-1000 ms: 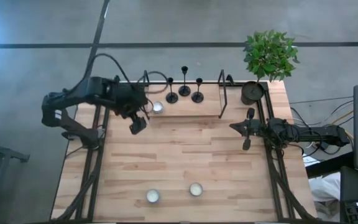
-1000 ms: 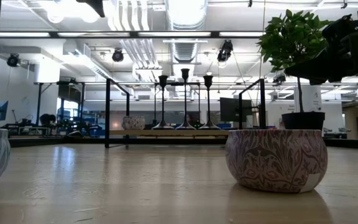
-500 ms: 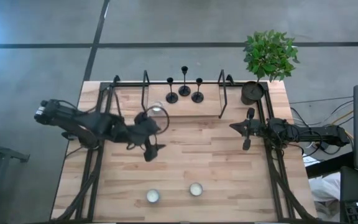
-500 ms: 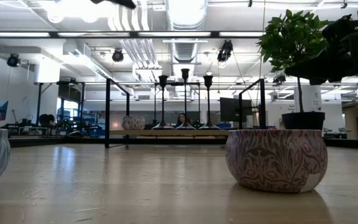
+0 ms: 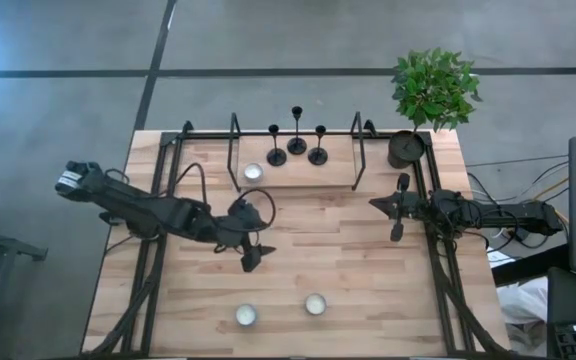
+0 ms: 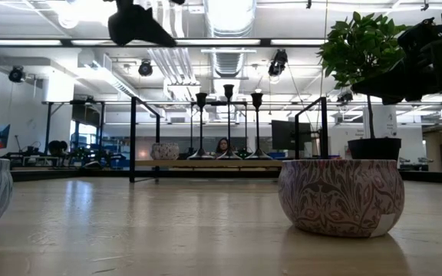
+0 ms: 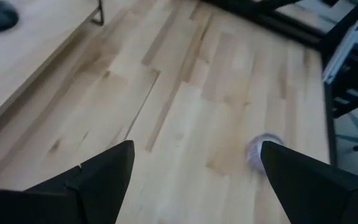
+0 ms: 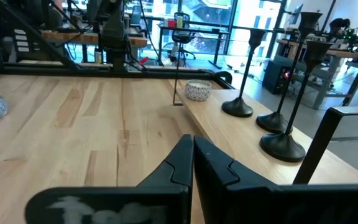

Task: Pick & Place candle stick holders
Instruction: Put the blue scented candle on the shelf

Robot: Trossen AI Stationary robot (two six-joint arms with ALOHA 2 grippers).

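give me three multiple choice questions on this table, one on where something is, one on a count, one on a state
1. Where do the candle stick holders stand?
A. on the raised shelf at the table's far edge
B. beside the two near bowls
C. on the floor

2. How many small patterned bowls are on the table?
A. one
B. three
C. five

3. How is the left hand?
A. shut on a holder
B. open and empty
C. shut on a bowl

Answers:
1 A, the high view shows all three in a cluster on the shelf.
2 B, one on the shelf and two near the front edge.
3 B, its fingers stand apart over bare wood.

Grey concrete floor (image 5: pixel 268 40) — bright ceiling lights (image 6: pixel 229 11).
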